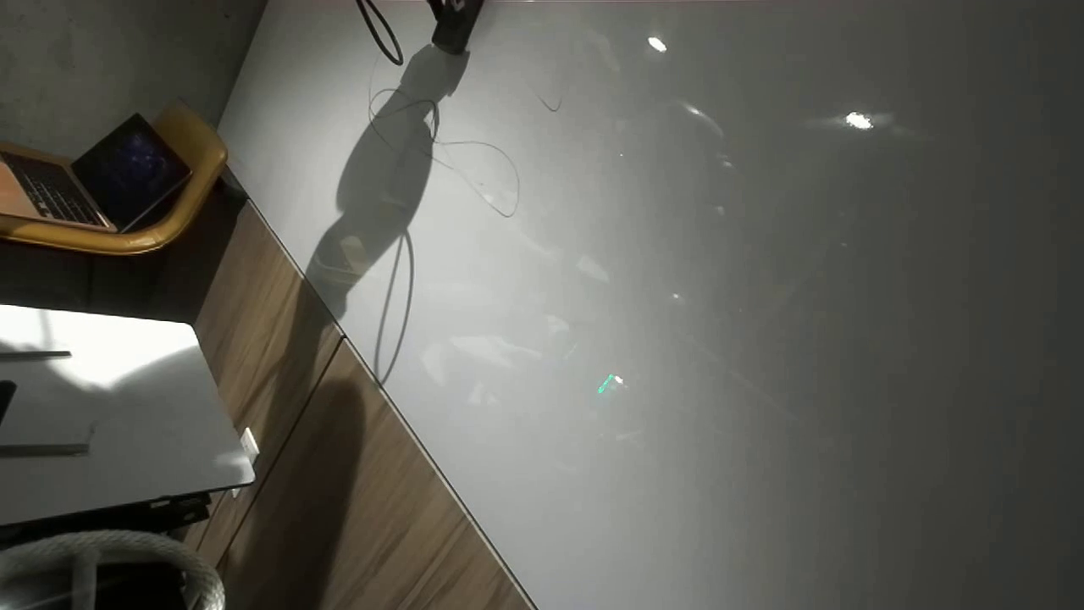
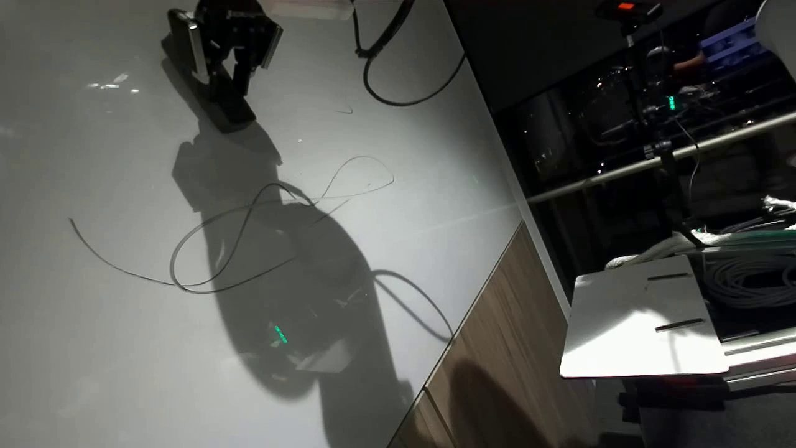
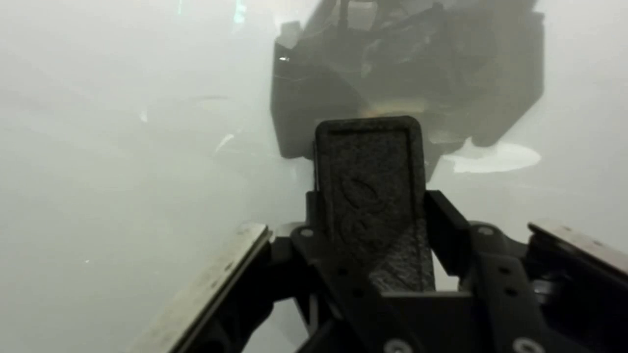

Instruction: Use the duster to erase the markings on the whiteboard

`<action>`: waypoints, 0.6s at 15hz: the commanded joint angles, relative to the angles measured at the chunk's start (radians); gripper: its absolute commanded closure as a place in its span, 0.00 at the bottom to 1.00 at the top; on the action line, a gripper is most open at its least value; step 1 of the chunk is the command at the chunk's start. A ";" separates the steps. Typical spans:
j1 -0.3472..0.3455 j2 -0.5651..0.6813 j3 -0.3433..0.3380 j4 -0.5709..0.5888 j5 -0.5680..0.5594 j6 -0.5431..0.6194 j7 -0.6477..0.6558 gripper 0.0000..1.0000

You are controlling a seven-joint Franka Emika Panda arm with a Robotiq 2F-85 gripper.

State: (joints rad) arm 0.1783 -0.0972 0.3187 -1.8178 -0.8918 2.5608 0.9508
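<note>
Robotiq gripper clenches the duster, markings lying between it and the whiteboard edge beside wood panelling.

gripper — black | pale plates | silver screws | cable — black, looped

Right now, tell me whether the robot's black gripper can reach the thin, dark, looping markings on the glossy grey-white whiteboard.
Probably yes: the gripper holds the dark grey rectangular duster, and though a shadow crosses the markings in an exterior view, nothing solid shows in between.
</note>
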 commanded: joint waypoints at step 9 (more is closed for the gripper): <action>-0.088 -0.128 -0.155 -0.162 0.007 0.054 -0.164 0.73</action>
State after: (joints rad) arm 0.1533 -0.1667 0.2291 -1.9202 -0.8857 2.5735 0.8483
